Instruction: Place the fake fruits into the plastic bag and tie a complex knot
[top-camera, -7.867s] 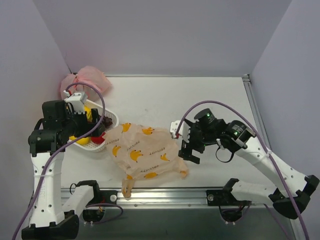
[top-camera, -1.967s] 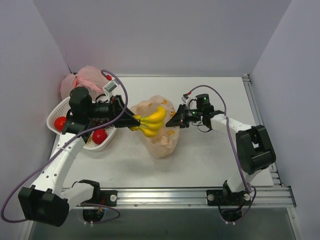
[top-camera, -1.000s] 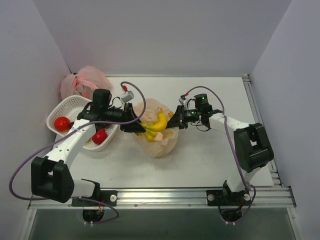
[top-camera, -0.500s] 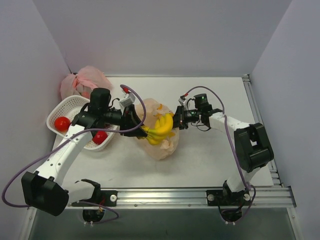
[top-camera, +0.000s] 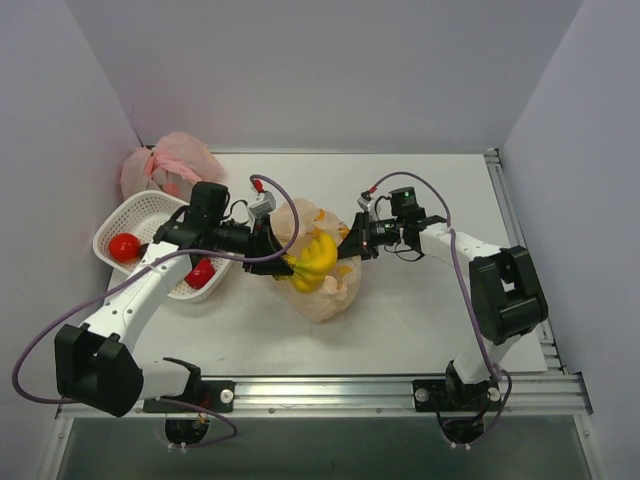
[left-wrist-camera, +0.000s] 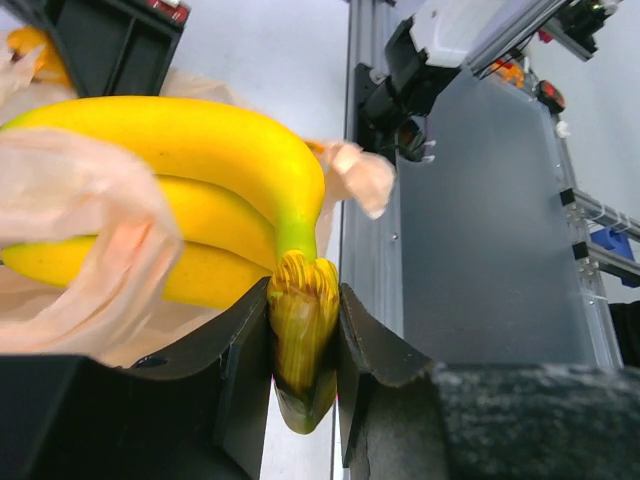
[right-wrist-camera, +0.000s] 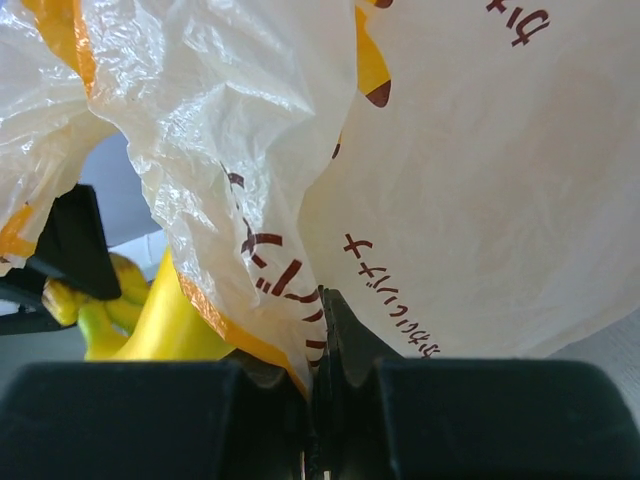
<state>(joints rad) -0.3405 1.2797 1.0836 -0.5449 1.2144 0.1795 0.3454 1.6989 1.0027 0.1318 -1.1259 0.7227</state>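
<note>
The left claw (left-wrist-camera: 303, 345) is clenched on the stem of the banana bunch (left-wrist-camera: 170, 165), at the mouth of the plastic bag (top-camera: 325, 295). The right claw (right-wrist-camera: 318, 335) pinches the bag's rim — hold that rim high and taut; drive the bunch deep inside the bag before releasing.

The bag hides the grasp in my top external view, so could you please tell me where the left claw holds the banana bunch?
Observer: The left claw pinches the banana bunch by its stem end.
Operator: Thanks; and the other arm's grip?
Observer: The right claw is shut on a fold of the plastic bag.
Operator: Are the bananas inside?
Observer: Partly; bag film drapes over their far ends, and the stem is outside.
</note>
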